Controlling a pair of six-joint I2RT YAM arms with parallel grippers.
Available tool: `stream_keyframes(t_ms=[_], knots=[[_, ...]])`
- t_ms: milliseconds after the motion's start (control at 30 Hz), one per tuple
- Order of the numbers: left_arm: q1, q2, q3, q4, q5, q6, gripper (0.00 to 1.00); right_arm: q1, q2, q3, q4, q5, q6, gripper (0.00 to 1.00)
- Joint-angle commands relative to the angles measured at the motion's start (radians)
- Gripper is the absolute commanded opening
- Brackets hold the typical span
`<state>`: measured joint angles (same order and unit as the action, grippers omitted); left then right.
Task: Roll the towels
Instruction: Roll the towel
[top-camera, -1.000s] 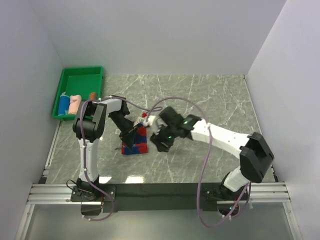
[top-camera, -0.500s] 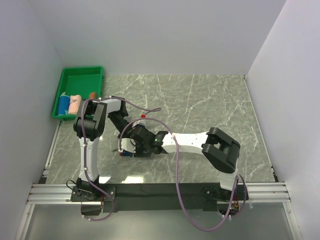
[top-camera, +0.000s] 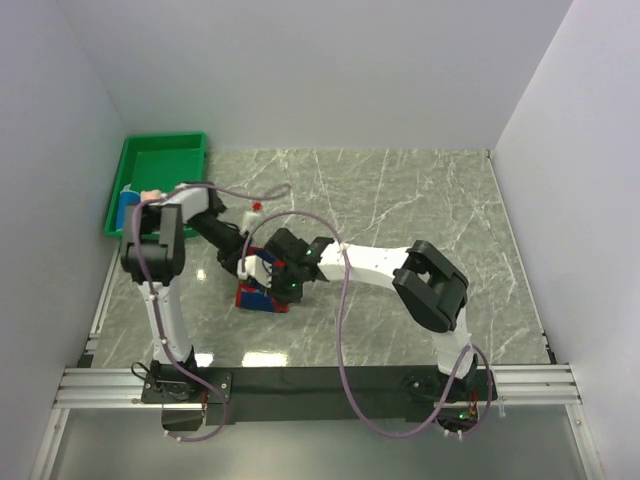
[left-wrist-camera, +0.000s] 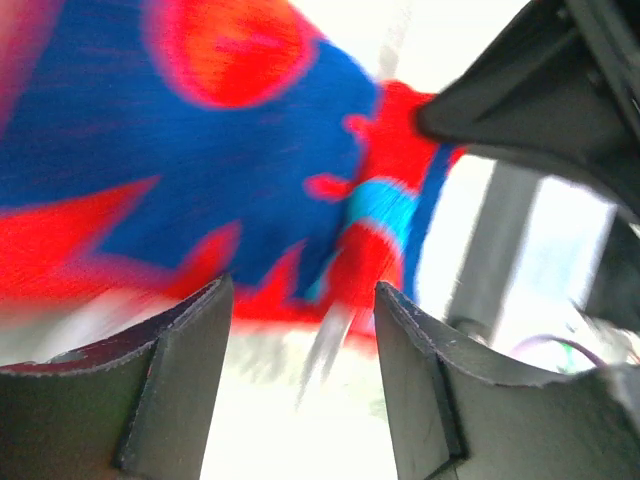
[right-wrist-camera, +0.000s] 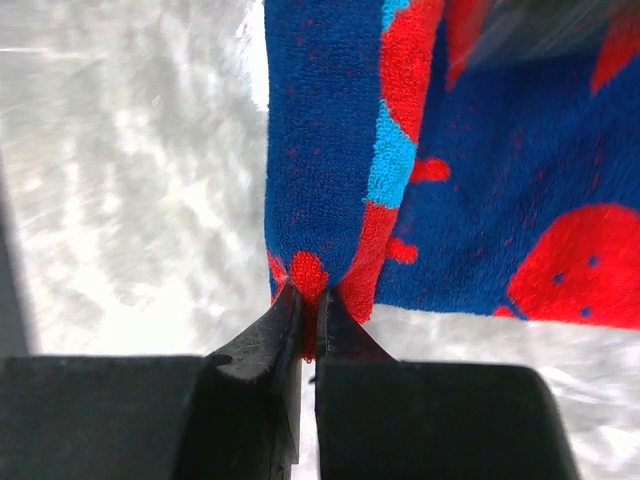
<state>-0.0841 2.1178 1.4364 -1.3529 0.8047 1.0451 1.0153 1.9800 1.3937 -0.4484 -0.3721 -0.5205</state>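
The red-and-blue patterned towel lies on the marble table, partly under both grippers. In the right wrist view a folded edge of this towel is pinched between the jaws of my right gripper, which is shut on it. My left gripper is open, nothing between its fingers, and the blurred towel lies just beyond the tips. From above, the left gripper sits at the towel's far side, close to the right gripper. Rolled blue and pale pink towels lie in the tray.
A green plastic tray stands at the far left against the wall. The right arm's dark gripper body fills the upper right of the left wrist view, very close to the left fingers. White walls enclose the table on three sides.
My right arm swung left to the towel and shut on its folded edge. My left gripper opened, letting go of the towel, and its arm shifted left.
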Motion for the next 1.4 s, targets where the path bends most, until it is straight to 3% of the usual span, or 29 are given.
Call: stream_keyframes(t_ms=[0,167,333,533,700,867,1067,1200,1367], knots=[[0.136,-0.143,0.051,0.083,0.102,0.026,0.64,-0.040,0.045,0.033,-0.265,-0.208,0.097,0.00],[0.305,-0.260,0.019,0.005,0.192,0.073,0.63,-0.096,0.170,0.145,-0.392,-0.351,0.146,0.00],[0.346,-0.540,-0.207,0.069,0.090,0.225,0.64,-0.142,0.307,0.250,-0.493,-0.473,0.183,0.00],[0.229,-0.925,-0.556,0.231,-0.059,0.372,0.69,-0.184,0.453,0.359,-0.598,-0.591,0.185,0.00],[-0.054,-1.152,-0.754,0.382,-0.166,0.303,0.71,-0.195,0.531,0.419,-0.651,-0.626,0.178,0.00],[-0.265,-1.185,-0.814,0.501,-0.242,0.207,0.70,-0.207,0.560,0.435,-0.654,-0.637,0.191,0.00],[-0.412,-1.102,-0.817,0.642,-0.283,0.150,0.70,-0.222,0.580,0.449,-0.650,-0.637,0.208,0.00],[-0.493,-0.990,-0.804,0.701,-0.315,0.112,0.65,-0.234,0.588,0.459,-0.653,-0.642,0.215,0.00],[-0.516,-0.866,-0.781,0.661,-0.380,0.078,0.35,-0.254,0.565,0.447,-0.638,-0.637,0.244,0.00]])
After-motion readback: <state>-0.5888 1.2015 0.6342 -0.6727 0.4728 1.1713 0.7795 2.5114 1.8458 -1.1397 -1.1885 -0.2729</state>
